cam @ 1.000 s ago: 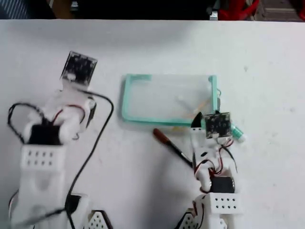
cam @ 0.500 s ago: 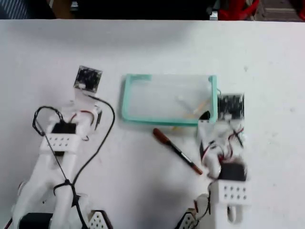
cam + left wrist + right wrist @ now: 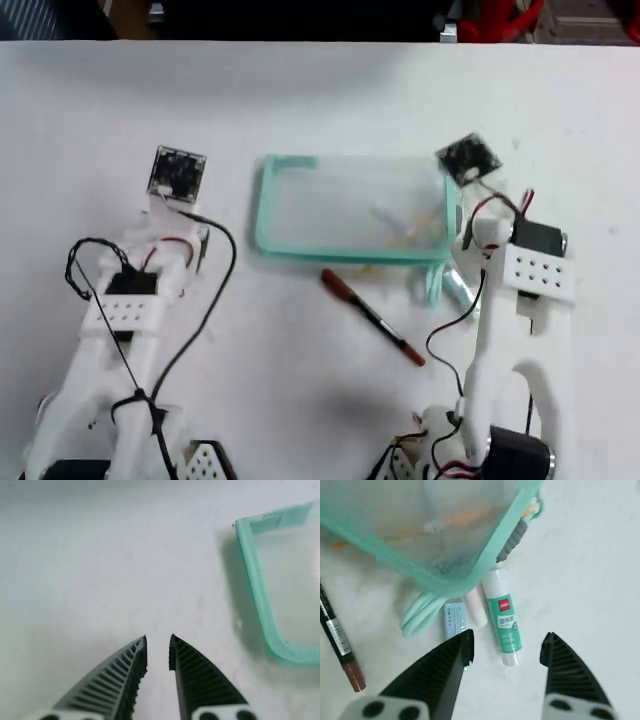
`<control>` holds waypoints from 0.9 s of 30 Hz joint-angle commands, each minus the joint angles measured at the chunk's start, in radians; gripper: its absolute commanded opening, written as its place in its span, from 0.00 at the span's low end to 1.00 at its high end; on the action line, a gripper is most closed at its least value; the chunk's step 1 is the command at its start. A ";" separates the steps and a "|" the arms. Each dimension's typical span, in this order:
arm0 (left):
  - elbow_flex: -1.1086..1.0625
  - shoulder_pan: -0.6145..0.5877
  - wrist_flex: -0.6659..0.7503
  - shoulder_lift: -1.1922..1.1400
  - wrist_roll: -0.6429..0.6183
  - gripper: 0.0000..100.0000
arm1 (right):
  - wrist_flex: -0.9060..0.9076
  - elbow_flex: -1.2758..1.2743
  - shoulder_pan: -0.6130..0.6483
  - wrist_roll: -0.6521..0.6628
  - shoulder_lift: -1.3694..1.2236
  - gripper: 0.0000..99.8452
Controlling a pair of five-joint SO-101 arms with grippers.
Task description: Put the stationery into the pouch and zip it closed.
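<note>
Pouch (image 3: 350, 205) looks limp at mid-frame, so take its stiffer edge, and the light, slick glue stick (image 3: 504, 630) across its barrel — your right gripper (image 3: 509, 635) gapes wide, left gripper (image 3: 157, 640) barely parted.

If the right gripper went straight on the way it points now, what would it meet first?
Probably the green-and-white glue stick, lying on the table just beyond the open right gripper, beside the pouch; depth is unclear, so that's a best guess.
</note>
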State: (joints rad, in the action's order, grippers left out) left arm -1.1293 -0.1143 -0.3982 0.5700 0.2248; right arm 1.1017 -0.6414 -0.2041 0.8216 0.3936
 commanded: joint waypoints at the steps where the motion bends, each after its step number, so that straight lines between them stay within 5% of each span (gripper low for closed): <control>1: 0.003 0.002 0.049 0.036 -0.003 0.09 | -0.018 -0.040 0.024 0.018 0.025 0.22; 12: -0.015 0.002 0.054 0.036 -0.003 0.09 | -0.576 -0.127 -0.008 -0.172 -0.153 0.22; 21: -0.012 0.002 0.055 0.036 -0.003 0.09 | -0.611 -0.083 0.058 -0.164 -0.351 0.22; 27: -0.018 0.004 0.091 0.036 -0.003 0.09 | -0.498 -0.084 0.265 -0.166 -0.289 0.22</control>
State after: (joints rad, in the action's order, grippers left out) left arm -1.1538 -0.1143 -0.3368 0.5700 0.2248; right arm 0.5508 -0.7534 -0.0537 0.6621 0.0514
